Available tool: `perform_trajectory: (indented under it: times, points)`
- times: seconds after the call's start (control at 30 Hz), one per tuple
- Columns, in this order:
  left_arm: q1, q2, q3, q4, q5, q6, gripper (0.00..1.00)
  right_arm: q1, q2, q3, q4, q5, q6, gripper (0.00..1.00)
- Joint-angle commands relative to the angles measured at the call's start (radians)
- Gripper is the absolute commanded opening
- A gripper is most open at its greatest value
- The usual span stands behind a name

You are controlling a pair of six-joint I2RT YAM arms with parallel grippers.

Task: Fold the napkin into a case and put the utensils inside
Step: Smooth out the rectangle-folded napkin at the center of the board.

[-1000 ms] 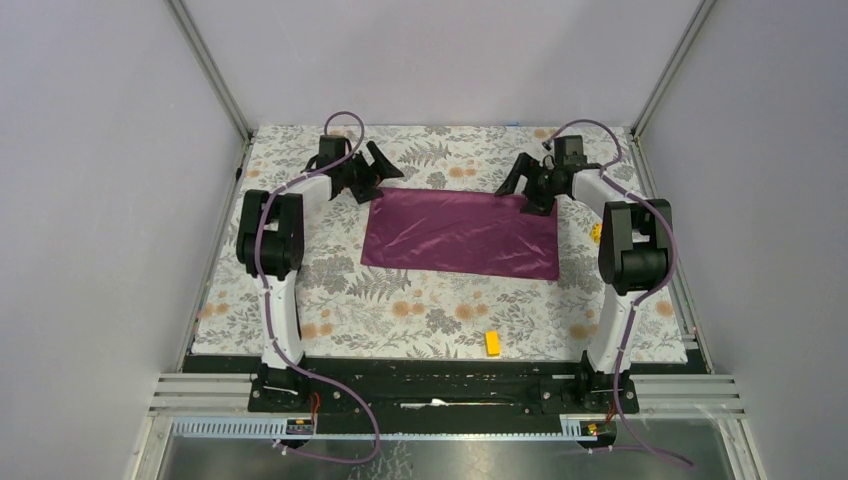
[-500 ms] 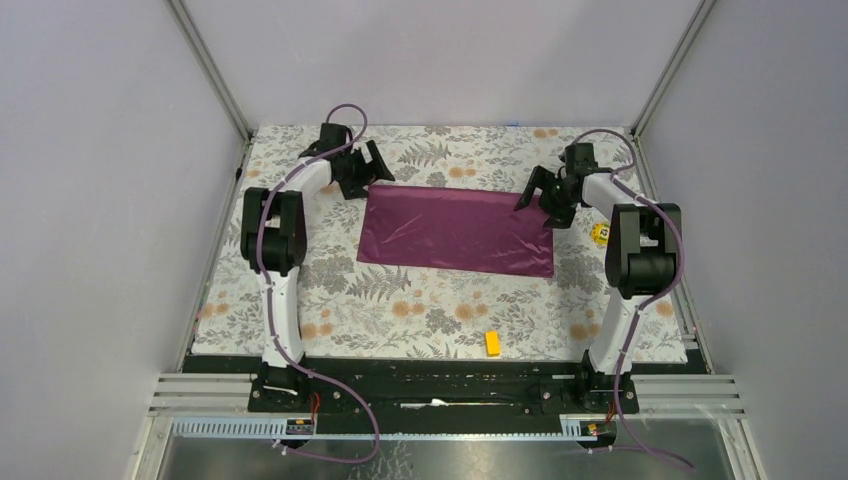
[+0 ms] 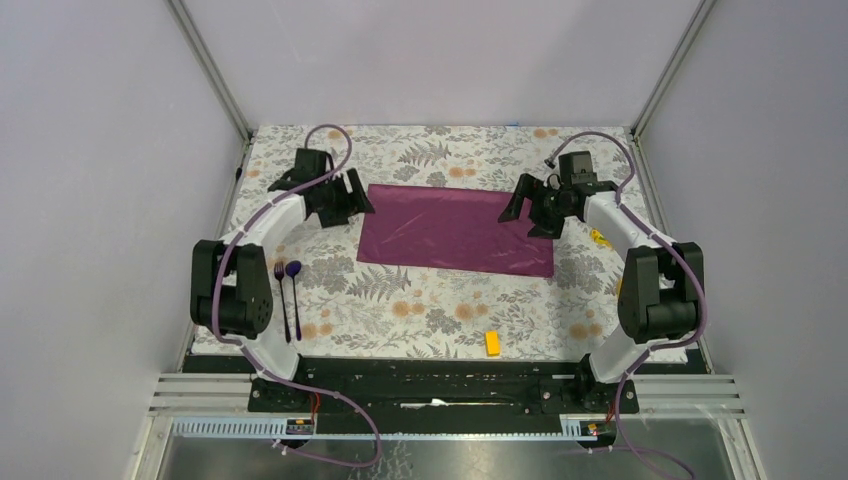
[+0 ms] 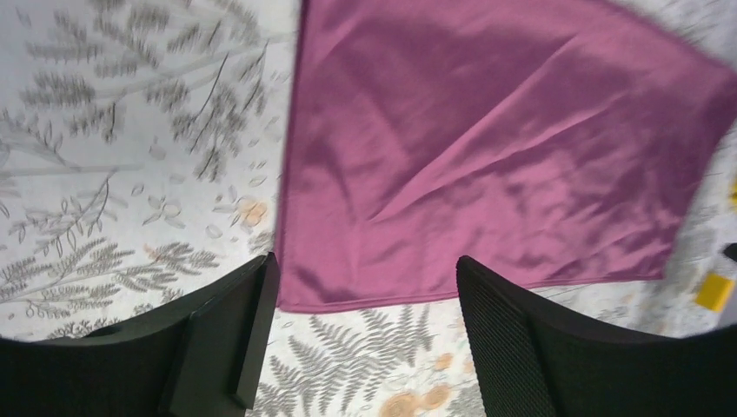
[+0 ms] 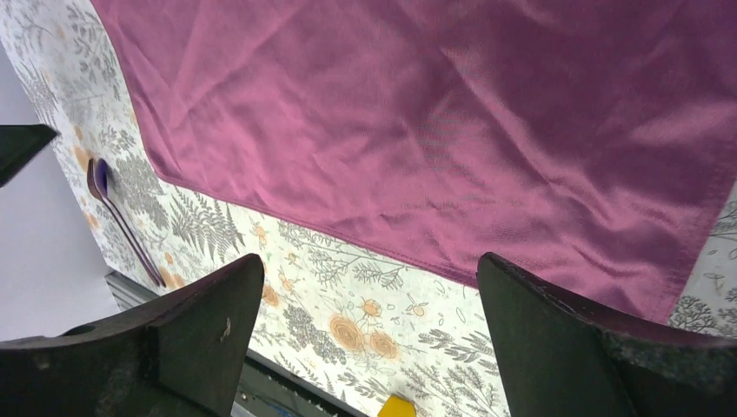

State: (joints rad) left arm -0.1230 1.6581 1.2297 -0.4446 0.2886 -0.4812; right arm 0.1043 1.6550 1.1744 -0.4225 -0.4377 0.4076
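Note:
The plum-purple napkin (image 3: pixel 455 230) lies flat as a wide rectangle in the middle of the table, and nothing holds it. My left gripper (image 3: pixel 343 199) hovers open at its far left corner; in the left wrist view the napkin (image 4: pixel 487 148) spreads beyond the empty left gripper (image 4: pixel 367 265). Above the far right corner my right gripper (image 3: pixel 530 210) stands open, with the napkin (image 5: pixel 434 113) under the right gripper (image 5: pixel 369 261). The two dark purple utensils (image 3: pixel 287 298) lie side by side at the left of the table, and they show as utensils (image 5: pixel 122 226) in the right wrist view.
A yellow block (image 3: pixel 492 343) lies near the front edge, seen too as a block (image 5: pixel 395 407) from the right wrist. Another yellow block (image 3: pixel 598 236) sits right of the napkin. Grey walls and metal posts enclose the floral table cover (image 3: pixel 420 305).
The left arm's elbow has swung back toward the front, uncovering the utensils. Both grippers have shifted slightly at the napkin's far corners. The napkin lies still.

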Motion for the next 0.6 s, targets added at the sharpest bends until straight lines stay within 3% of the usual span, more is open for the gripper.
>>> perform_trajectory:
  times: [0.0, 0.23, 0.57]
  points:
    - [-0.002, 0.041, -0.077, -0.008, -0.040, 0.067, 0.78, 0.006, -0.045, -0.013, 0.003, -0.051, 0.005, 1.00]
    - [-0.013, 0.051, -0.137, -0.023, -0.061, 0.093, 0.60, 0.024, -0.048, -0.036, 0.033, -0.074, 0.012, 1.00]
    - [-0.054, 0.129, -0.080, -0.092, -0.178, 0.127, 0.50, 0.026, -0.045, -0.048, 0.036, -0.064, -0.009, 1.00]
